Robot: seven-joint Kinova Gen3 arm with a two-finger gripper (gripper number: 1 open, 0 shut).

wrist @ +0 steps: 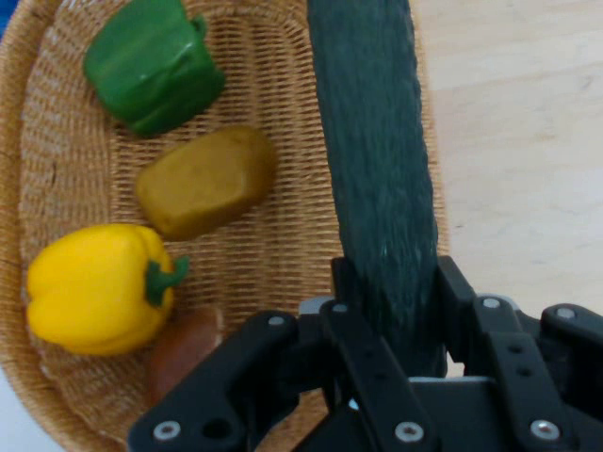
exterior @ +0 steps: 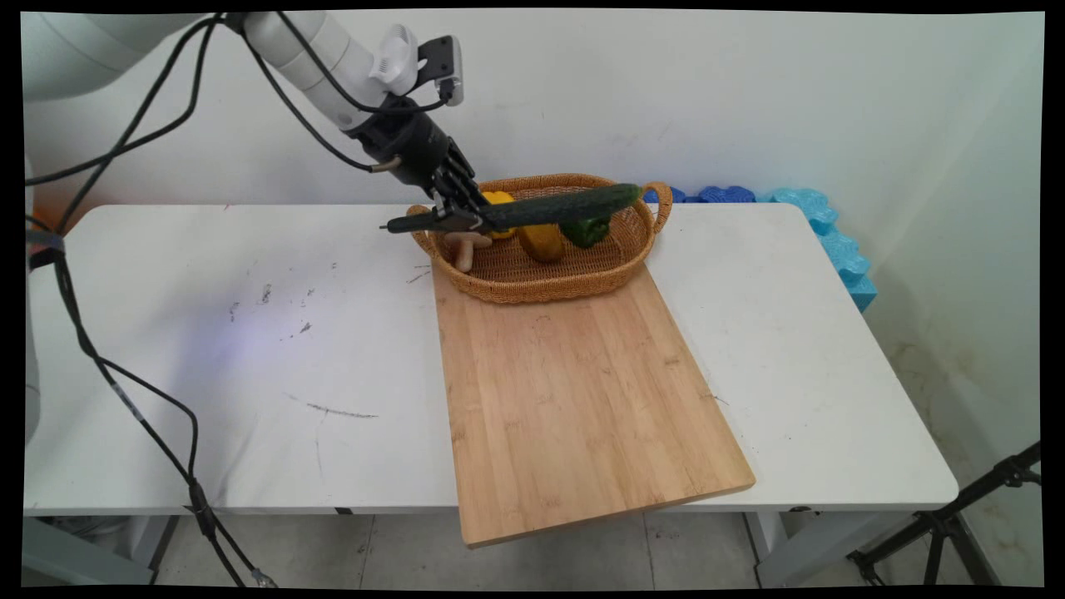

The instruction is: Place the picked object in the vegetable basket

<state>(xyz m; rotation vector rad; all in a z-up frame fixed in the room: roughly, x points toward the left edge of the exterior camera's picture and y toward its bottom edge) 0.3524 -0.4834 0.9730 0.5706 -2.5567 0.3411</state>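
The black tool [exterior: 462, 218] is closed on one dark green cucumber [exterior: 549, 208], gripped near its left end and held roughly level above one woven basket [exterior: 532, 287]. The basket sits at the twelve o'clock end of one bamboo cutting board [exterior: 574, 391] on the white surface [exterior: 208, 349].

In the basket lie one yellow bell pepper [wrist: 99, 287], one green bell pepper [wrist: 151, 66], one brownish potato [wrist: 207, 179] and one mushroom [exterior: 466, 245].

The hand view shows both fingers [wrist: 363, 315] pressed against the cucumber's sides and the yellow pepper whole. The main view shows the mushroom's pale stem and, at two o'clock beyond the surface, blue foam pieces [exterior: 819, 225].
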